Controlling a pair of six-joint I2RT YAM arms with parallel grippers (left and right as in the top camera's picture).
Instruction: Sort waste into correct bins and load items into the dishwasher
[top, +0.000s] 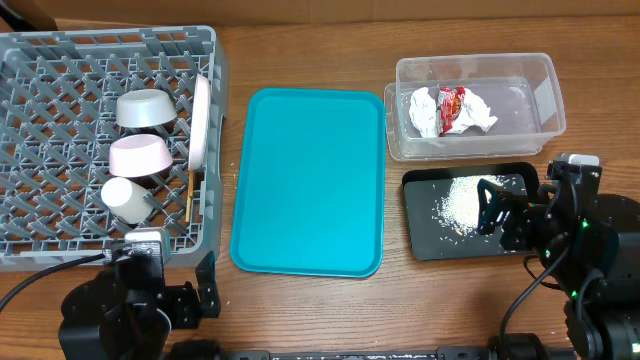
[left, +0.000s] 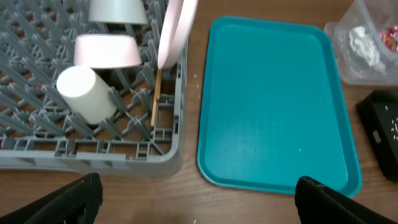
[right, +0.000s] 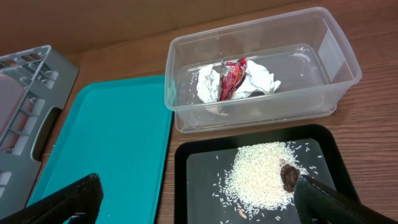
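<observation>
The grey dish rack (top: 60, 240) at the left holds the small grey bowl (top: 146, 108), pale pink bowl (top: 139, 155), white cup (top: 124, 198), the white plate (top: 202, 120) on edge and wooden chopsticks (top: 190, 195). The clear tub (top: 530, 75) holds the crumpled napkin (top: 428, 110) and red wrapper (top: 453, 107). The black tray (top: 425, 235) holds white rice (top: 460, 203) with a brown lump (right: 289, 177). My left gripper (left: 199, 199) is open and empty near the rack's front corner. My right gripper (right: 199, 199) is open and empty over the black tray's front.
A teal serving tray (top: 308, 180) lies empty between the rack and the bins. Bare wooden table shows along the front edge and at the far right. Cables run by both arm bases.
</observation>
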